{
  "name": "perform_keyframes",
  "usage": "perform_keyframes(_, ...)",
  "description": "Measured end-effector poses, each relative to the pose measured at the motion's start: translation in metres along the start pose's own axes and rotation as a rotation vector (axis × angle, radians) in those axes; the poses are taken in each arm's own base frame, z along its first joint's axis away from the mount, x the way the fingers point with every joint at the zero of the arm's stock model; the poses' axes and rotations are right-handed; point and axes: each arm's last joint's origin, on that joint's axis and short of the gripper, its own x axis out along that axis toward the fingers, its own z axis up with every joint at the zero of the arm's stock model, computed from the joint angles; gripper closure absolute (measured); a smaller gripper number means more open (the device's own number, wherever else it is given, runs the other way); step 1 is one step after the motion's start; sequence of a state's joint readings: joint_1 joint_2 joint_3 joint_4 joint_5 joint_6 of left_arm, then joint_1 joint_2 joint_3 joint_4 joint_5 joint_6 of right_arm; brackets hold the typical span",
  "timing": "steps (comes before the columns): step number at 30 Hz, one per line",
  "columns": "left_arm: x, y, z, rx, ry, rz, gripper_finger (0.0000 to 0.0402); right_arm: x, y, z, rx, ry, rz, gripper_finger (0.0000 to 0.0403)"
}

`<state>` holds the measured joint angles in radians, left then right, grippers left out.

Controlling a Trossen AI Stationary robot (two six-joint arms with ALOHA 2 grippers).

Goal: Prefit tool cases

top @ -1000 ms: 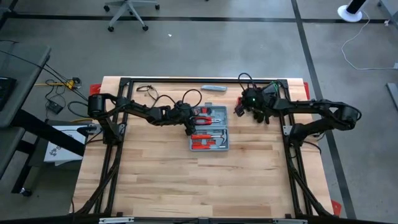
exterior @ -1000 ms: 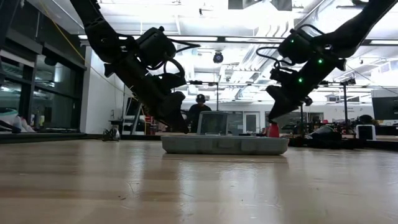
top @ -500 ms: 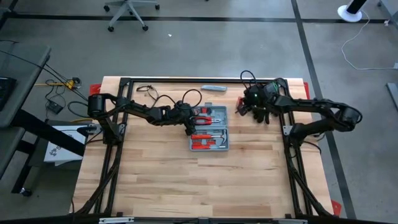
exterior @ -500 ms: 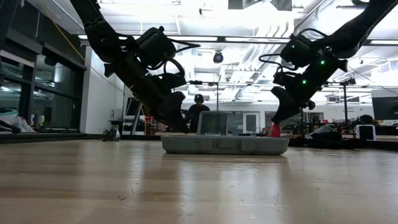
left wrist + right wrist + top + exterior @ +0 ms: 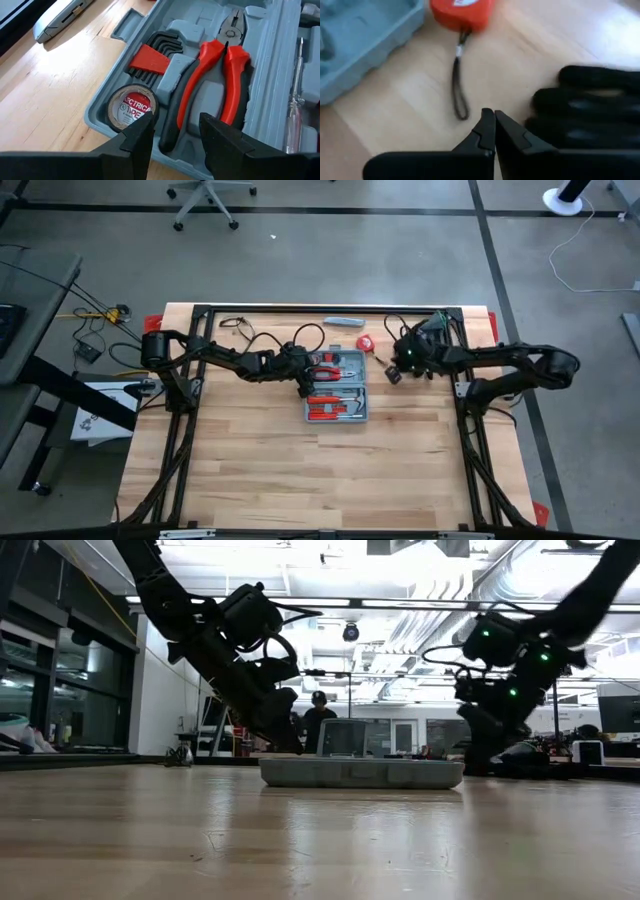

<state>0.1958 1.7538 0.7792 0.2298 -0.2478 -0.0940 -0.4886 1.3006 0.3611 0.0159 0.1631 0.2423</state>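
Observation:
The blue-grey tool case [image 5: 337, 390] lies open on the table and shows as a low tray in the low view [image 5: 360, 773]. It holds red-handled pliers [image 5: 210, 75], hex keys [image 5: 155, 52] and a tape roll [image 5: 131, 106]. My left gripper [image 5: 175, 120] is open at the case's left end [image 5: 305, 380], with a finger on either side of the pliers' handle ends. My right gripper [image 5: 494, 117] is shut and empty just right of the case [image 5: 392, 373], low over bare wood. Past it lies a red tape measure [image 5: 462, 10] with a black strap [image 5: 457, 85]. My left gripper's fingers [image 5: 142, 135] slant down from the table's left, on either side of the pliers' handle ends [image 5: 170, 132]. Whether they touch the handles or the case, I cannot tell.
A slim grey-blue bar [image 5: 344, 322] lies by the far edge, behind the case. The red tape measure [image 5: 363, 341] sits between that bar and my right gripper. Dark rounded shapes [image 5: 590, 105] lie beside my right fingers. The near half of the table [image 5: 320, 470] is bare wood.
My right gripper has gone down and toward the table's near edge, staying shut. The red tape measure has shifted left and now shows fully in the high view. In the low view the gripper now stands to the right of it. My left gripper and the case have kept still.

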Motion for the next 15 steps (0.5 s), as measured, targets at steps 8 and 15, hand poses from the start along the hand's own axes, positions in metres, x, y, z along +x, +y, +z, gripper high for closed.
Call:
perform_keyframes(8,0.000,0.000,0.002,0.077,-0.022,-0.002,0.0252,-0.006,0.028,-0.017,0.031,-0.131,0.153,0.0403)
perform_keyframes(15,-0.001,-0.002,0.024,0.195,-0.100,-0.066,0.0252,-0.023,0.052,-0.011,-0.015,-0.235,0.192,0.0403)
